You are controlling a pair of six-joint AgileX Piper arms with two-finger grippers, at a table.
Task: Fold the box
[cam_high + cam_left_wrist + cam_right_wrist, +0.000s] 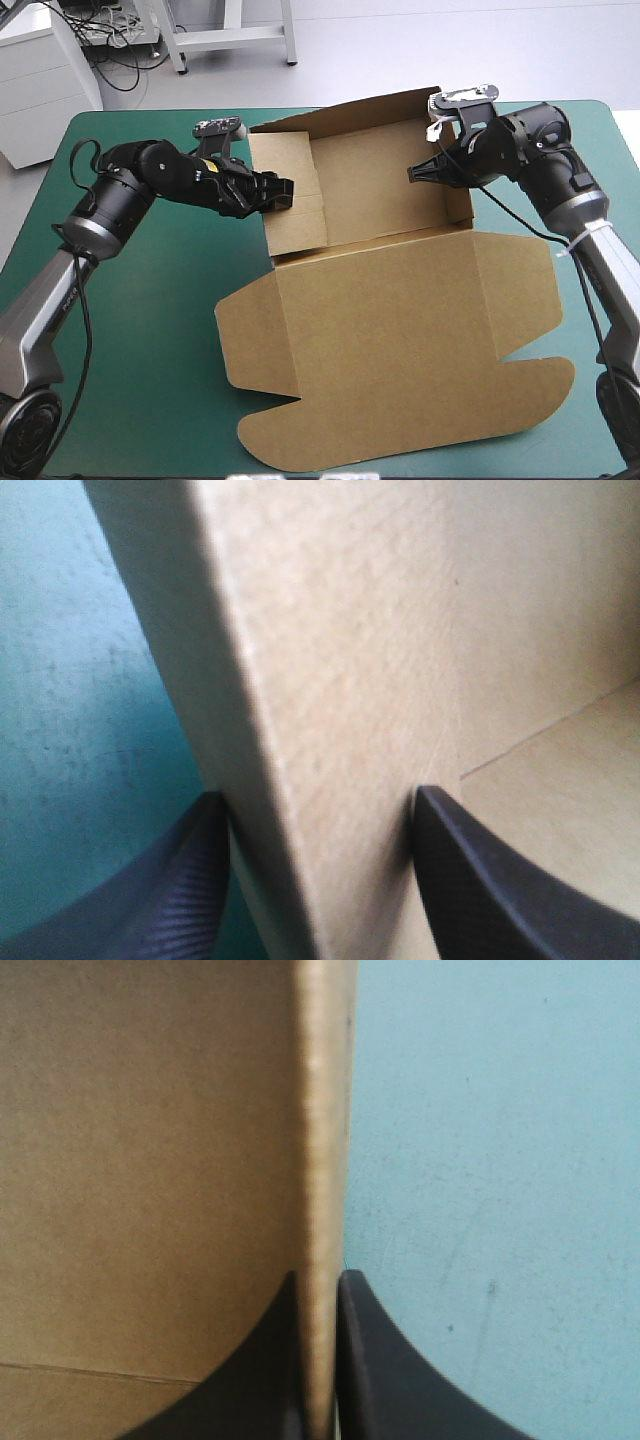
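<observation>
High view has the brown box (400,330) lying across the middle of the teal-green tabletop (150,330). Its tray part sits toward the far edge with the back and side walls raised. The broad lid panel lies flat toward the near edge, its side flaps spread out on the cover. The left pincer (283,190) reaches in from the left and straddles the tray's left wall, one black finger outside and one inside. In the left wrist view the fingers (180,880) stand partway apart, and the thick, folded-over wall stands between them, not yet pinched. The tray floor shows beside the inner finger and the cover beside the outer one. The right pincer (415,172) comes in from the right and is at the tray's right wall. In the right wrist view its fingers are nearly closed, pinching the thin upright edge of that wall. Brown board lies to one side of them and bare cover to the other.
</observation>
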